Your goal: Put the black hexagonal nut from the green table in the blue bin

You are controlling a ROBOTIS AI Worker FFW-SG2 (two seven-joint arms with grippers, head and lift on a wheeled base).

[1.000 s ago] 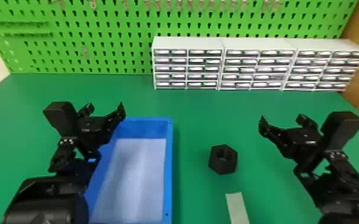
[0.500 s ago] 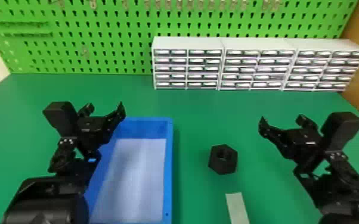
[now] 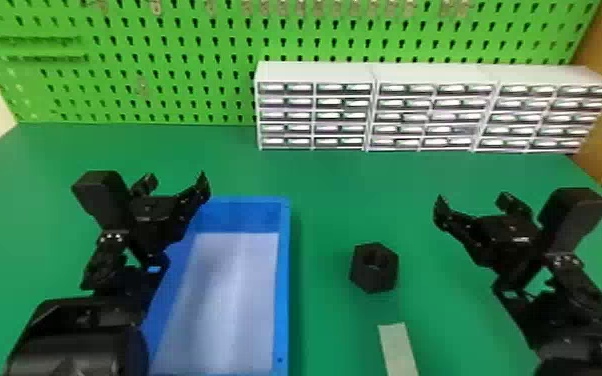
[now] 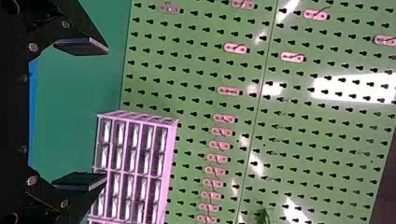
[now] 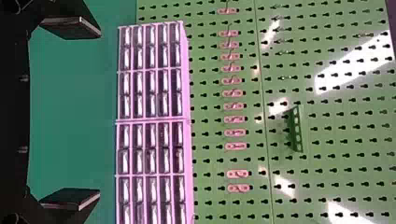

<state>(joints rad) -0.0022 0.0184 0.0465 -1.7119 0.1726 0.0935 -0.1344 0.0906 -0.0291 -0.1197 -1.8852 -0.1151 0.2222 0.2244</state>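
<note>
Presently: black hexagonal nut point(image 3: 374, 283), on the green table point(image 3: 330, 185), right of your blue rectangular bin point(image 3: 283, 280); likely rigid, light; grip opposite outer flats. Your black left gripper point(image 4: 95, 114) and black right gripper point(image 5: 95, 114): fingers apart, empty.

The table point(image 3: 325, 185) is green, the pegboard point(image 3: 205, 97) brighter green with rows of dark keyhole slots point(image 3: 195, 104), the bin point(image 3: 283, 280) blue with a pale bluish floor point(image 3: 220, 300), the drawer units point(image 3: 375, 107) white-framed in a repeating grid, the strip point(image 3: 398, 350) whitish, and the nut point(image 3: 374, 280), left gripper point(image 3: 177, 181) and right gripper point(image 3: 471, 201) black.
</note>
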